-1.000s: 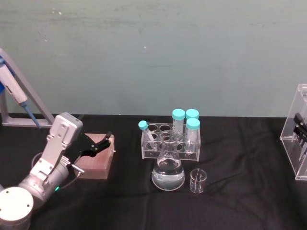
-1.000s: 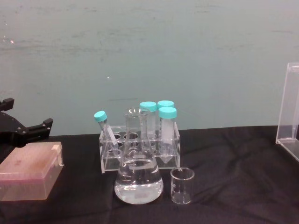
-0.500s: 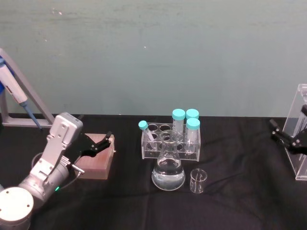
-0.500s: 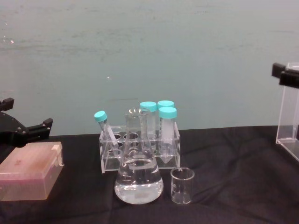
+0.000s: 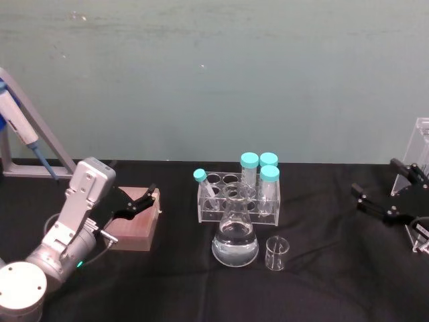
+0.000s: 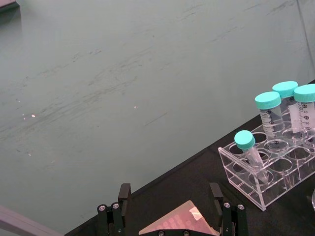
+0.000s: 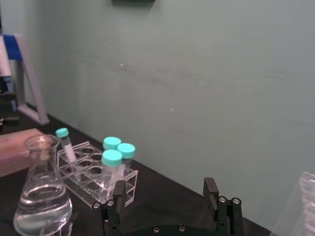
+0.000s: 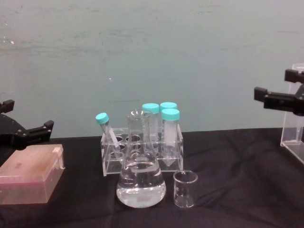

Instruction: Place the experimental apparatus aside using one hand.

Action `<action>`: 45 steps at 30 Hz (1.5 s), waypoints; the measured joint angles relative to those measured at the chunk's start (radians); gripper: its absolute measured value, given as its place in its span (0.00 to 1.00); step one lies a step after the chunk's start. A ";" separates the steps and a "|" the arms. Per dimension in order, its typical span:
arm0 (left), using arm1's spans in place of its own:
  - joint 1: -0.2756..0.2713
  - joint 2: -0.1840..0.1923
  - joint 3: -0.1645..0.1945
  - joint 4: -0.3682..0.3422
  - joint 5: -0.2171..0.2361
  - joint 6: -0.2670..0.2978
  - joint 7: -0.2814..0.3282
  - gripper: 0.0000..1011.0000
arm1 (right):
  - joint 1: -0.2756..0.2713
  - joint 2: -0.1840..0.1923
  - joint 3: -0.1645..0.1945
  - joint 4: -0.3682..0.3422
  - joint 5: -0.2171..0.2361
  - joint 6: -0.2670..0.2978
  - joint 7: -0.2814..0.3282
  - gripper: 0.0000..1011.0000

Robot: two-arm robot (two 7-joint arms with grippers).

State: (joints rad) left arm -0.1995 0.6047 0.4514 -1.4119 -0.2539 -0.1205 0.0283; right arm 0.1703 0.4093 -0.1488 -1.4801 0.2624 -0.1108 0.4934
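Glass conical flask (image 5: 235, 235) mid-table; right gripper (image 5: 377, 180) well right, spread wide, seemingly empty; left gripper (image 6: 169, 195) idle.

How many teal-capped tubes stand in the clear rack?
4. Three large tubes stand at the rack's right end: rear-left tube, rear-right tube, front tube. A small tube leans at its left end. None seems hidden.

The left arm (image 5: 41, 267) is built of silver-grey cylindrical segments ending in a pale, boxy wrist housing (image 5: 88, 188), with a small green light (image 5: 79, 263) at one joint and a thin cable (image 5: 102, 235) beside it. The left gripper (image 6: 170, 194) and right gripper (image 7: 165, 189) are matte black, each with two squared, blocky fingers (image 7: 118, 190) fixed at the base by small silver screws (image 6: 101, 208). The right one bears a white label (image 5: 421, 231).
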 joint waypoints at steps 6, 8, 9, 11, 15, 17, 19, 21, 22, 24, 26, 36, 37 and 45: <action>0.000 0.000 0.000 0.000 0.000 0.000 0.000 0.99 | 0.038 0.015 -0.038 0.046 0.001 -0.005 0.027 0.99; 0.000 0.000 0.000 0.000 0.000 0.000 0.000 0.99 | 0.054 0.020 -0.054 0.066 0.002 -0.009 0.039 0.99; 0.000 0.000 0.000 0.000 0.000 0.000 0.000 0.99 | 0.060 0.021 -0.059 0.072 0.003 -0.010 0.043 0.99; 0.000 0.000 0.000 0.000 0.000 0.000 0.000 0.99 | 0.069 0.023 -0.069 0.085 0.005 -0.011 0.051 0.99; 0.000 0.000 0.000 0.000 0.000 0.000 0.000 0.99 | 0.098 0.026 -0.097 0.124 0.014 -0.012 0.074 0.99; 0.000 0.000 0.000 0.000 0.000 0.000 0.000 0.99 | 0.108 0.027 -0.106 0.138 0.017 -0.011 0.081 0.99; 0.000 0.000 0.000 0.000 0.000 0.000 0.000 0.99 | 0.121 0.027 -0.120 0.156 0.020 -0.010 0.089 0.99; 0.000 0.000 0.000 0.000 0.000 0.000 0.000 0.99 | 0.128 0.027 -0.128 0.167 0.022 -0.009 0.094 0.99; 0.000 0.000 0.000 0.000 0.000 0.000 0.000 0.99 | 0.136 0.027 -0.136 0.178 0.023 -0.008 0.098 0.99; 0.000 0.000 0.000 0.000 0.000 0.000 0.000 0.99 | 0.144 0.027 -0.145 0.189 0.024 -0.008 0.102 0.99; 0.000 0.000 0.000 0.000 0.000 0.000 0.000 0.99 | 0.154 0.027 -0.157 0.203 0.028 -0.008 0.109 0.99; 0.000 0.000 0.000 0.000 0.000 0.000 0.000 0.99 | 0.195 0.022 -0.208 0.260 0.044 -0.006 0.139 0.99; 0.000 0.000 0.000 0.000 0.000 0.000 0.000 0.99 | 0.198 0.022 -0.212 0.264 0.045 -0.006 0.141 0.99; 0.000 0.000 0.000 0.000 0.000 0.000 0.000 0.99 | 0.228 0.021 -0.254 0.302 0.057 0.003 0.166 0.99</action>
State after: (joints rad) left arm -0.1995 0.6047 0.4514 -1.4120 -0.2539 -0.1205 0.0283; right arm 0.3986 0.4301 -0.4032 -1.1783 0.3198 -0.1080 0.6589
